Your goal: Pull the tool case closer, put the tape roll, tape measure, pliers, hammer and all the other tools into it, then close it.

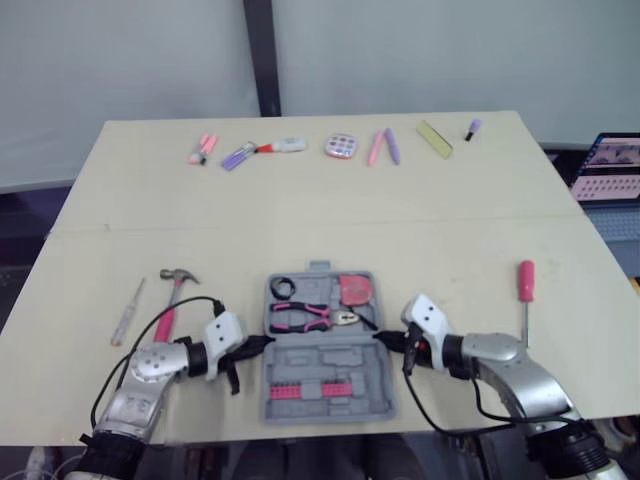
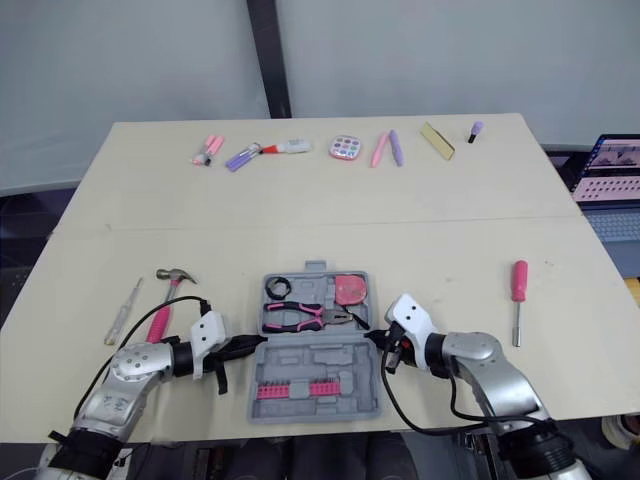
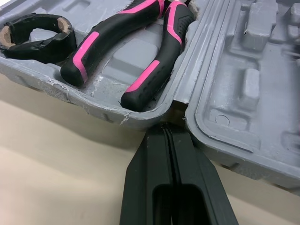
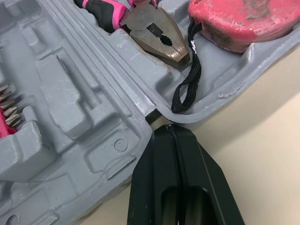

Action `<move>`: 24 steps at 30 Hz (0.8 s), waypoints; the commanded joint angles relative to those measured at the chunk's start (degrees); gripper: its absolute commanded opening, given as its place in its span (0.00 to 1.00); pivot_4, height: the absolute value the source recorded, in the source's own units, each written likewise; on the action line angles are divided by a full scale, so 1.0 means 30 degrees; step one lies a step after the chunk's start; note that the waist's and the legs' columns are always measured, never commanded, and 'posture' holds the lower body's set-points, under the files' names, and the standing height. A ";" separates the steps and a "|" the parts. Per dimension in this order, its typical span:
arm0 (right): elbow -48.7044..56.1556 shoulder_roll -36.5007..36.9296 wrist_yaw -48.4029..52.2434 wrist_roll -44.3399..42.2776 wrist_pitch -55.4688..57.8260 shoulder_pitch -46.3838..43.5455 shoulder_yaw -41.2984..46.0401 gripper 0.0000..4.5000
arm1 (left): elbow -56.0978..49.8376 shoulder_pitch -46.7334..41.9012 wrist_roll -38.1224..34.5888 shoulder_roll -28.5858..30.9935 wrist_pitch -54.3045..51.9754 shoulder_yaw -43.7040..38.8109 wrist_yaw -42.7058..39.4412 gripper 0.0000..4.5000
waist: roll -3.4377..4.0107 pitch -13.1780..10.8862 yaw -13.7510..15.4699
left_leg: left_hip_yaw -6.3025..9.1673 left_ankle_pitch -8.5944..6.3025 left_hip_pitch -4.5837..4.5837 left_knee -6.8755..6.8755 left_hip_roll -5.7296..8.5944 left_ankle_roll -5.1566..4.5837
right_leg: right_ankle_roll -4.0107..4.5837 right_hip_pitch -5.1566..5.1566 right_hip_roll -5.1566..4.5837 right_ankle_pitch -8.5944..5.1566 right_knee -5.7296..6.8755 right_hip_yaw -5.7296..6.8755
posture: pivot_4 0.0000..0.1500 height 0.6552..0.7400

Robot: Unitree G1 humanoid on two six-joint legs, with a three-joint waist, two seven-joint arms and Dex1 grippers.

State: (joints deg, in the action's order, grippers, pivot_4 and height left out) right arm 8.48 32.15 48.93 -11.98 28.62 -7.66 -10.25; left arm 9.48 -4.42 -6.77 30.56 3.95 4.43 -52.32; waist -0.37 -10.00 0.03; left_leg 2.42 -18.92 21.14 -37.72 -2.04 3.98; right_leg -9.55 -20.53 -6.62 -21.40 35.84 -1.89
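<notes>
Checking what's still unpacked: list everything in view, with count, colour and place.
table: one, pale beige, under everything
tool case: one, grey, open, near centre
tape roll: one, black, in the case's far half
pliers: one, pink and black, in the case's far half
tape measure: one, pink-red, in the case's far half
bit strip: one, pink, in the case's near half
hammer: one, pink handle, on the table left of the case
thin screwdriver: one, pale, left of the hammer
pink screwdriver: one, on the table to the right
pens and small items: several, pink, purple, white, yellow, along the far edge
laptop: one, beyond the table's right edge
left gripper: shut, at the case's left side
right gripper: shut, at the case's right side
</notes>
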 commanded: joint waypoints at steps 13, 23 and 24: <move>-0.0215 -0.0561 -0.0394 0.0224 -0.0243 -0.0234 0.0166 0.00 | 0.0341 -0.0958 0.0284 -0.0830 0.0107 0.0501 0.0439 0.00 | 0.0000 0.0001 0.0009 | 0.0003 0.0000 0.0000 -0.0013 0.0001 0.0000 | 0.0000 0.0005 -0.0001 0.0000 0.0005 0.0003 | 1.00 1.00; -0.0466 -0.0796 -0.0451 0.0298 -0.0225 -0.0555 0.0286 0.00 | 0.0568 -0.1227 0.0401 -0.0958 0.0161 0.0414 0.0754 0.00 | -0.0001 0.0001 0.0012 | 0.0003 0.0000 0.0000 -0.0014 0.0001 -0.0001 | 0.0000 0.0006 -0.0001 0.0000 0.0004 0.0003 | 1.00 1.00; -0.0481 -0.0808 -0.0443 0.0303 -0.0231 -0.0565 0.0300 0.00 | 0.0577 -0.1236 0.0404 -0.0963 0.0160 0.0410 0.0779 0.00 | 0.0000 0.0001 0.0007 | 0.0003 0.0000 0.0000 -0.0014 0.0001 -0.0001 | -0.0001 0.0006 -0.0001 0.0000 0.0004 0.0003 | 1.00 1.00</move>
State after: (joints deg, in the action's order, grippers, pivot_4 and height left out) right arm 6.48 30.68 48.25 -10.73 28.57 -9.15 -8.70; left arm 11.88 -7.50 -5.94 28.63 3.82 4.48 -50.54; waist -0.37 -10.00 0.05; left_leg 2.43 -18.92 21.14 -37.77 -2.03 3.98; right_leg -9.55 -20.51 -6.62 -21.40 35.85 -1.88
